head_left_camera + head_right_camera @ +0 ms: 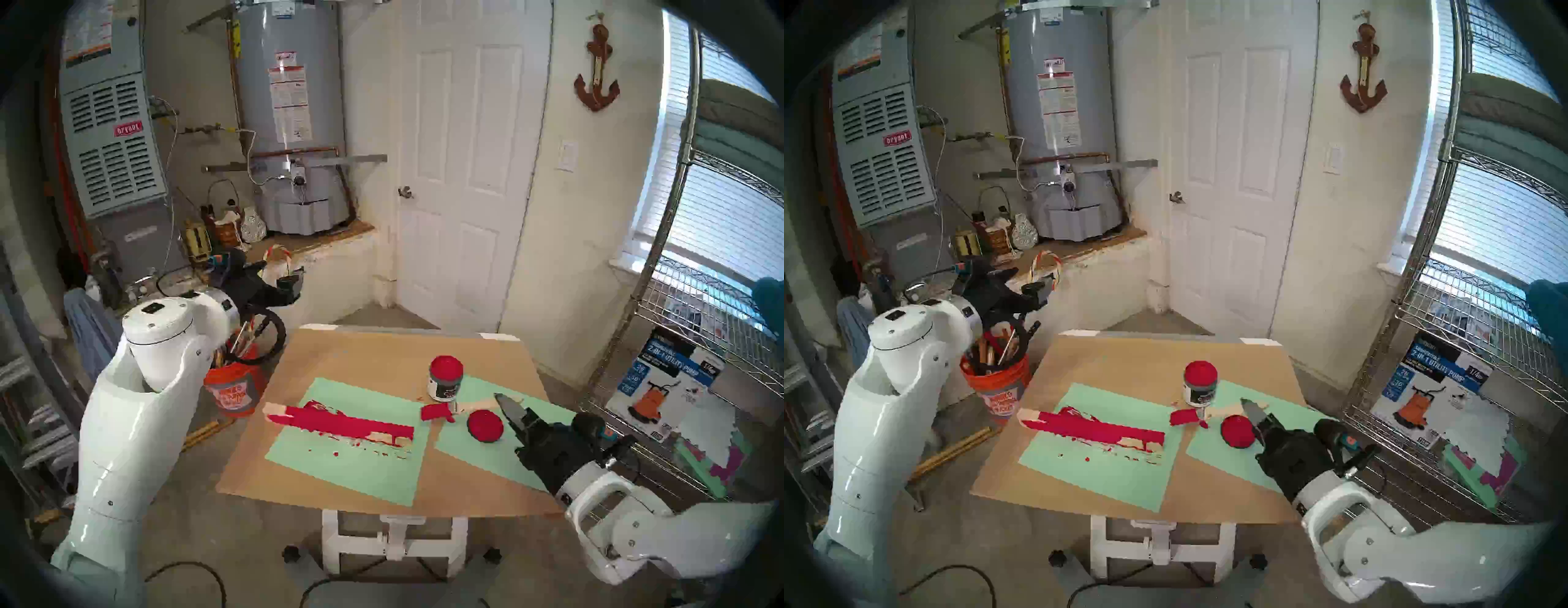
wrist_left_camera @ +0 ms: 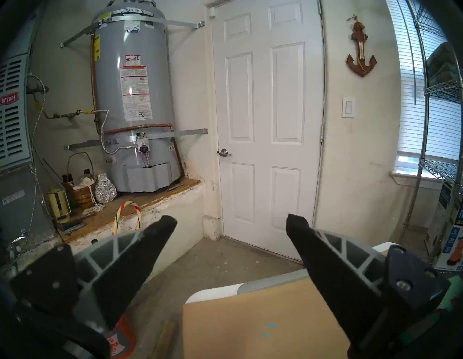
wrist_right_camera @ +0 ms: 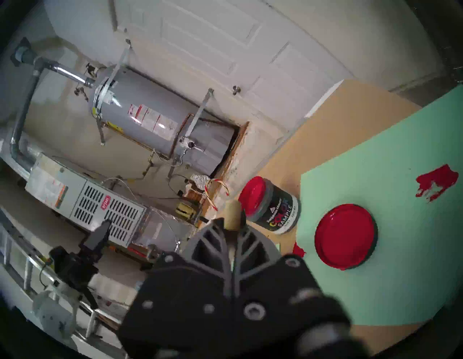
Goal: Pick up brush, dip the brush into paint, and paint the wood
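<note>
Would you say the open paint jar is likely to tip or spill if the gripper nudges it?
The paint jar looks squat and upright, so it probably slides before tipping. It is lidless and appears full, so a hard knock could slop paint. The right gripper is close beside it.

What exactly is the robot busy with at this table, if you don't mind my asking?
It is painting. The right gripper has its fingers shut on the handle of the brush, whose red bristles lie low by the open jar of paint and its lid. The wood lies on green paper, mostly coated crimson, both ends bare. The left gripper is open, off beside the table.
</note>
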You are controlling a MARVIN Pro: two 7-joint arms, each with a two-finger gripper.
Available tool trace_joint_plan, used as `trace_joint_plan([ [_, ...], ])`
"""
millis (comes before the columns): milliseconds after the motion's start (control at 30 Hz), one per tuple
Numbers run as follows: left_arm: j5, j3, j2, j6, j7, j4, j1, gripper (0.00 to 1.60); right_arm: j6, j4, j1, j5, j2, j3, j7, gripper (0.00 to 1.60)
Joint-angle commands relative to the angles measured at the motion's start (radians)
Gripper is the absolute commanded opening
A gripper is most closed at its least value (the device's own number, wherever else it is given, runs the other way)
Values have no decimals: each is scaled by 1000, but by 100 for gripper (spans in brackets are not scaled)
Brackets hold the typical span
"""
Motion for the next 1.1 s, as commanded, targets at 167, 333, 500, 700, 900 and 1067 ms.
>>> trace_joint_plan([
  [167,1,-4,1,-10,1,-15,-11,160,-153,68,-78,190,84,100,142,0],
  [333,1,-4,2,-11,1,-15,-11,160,-148,120,-96,255,105,121,193,0],
  [500,0,-4,2,-11,2,-15,-11,160,-111,162,-93,292,103,128,216,0],
  [700,0,-3,3,-12,2,-16,-11,160,-50,207,-77,316,83,131,233,0],
  [900,-1,-3,4,-12,3,-16,-11,160,-7,238,-50,286,46,115,212,0],
  [1067,-1,-3,4,-13,3,-16,-11,160,30,259,-27,256,15,103,195,0],
])
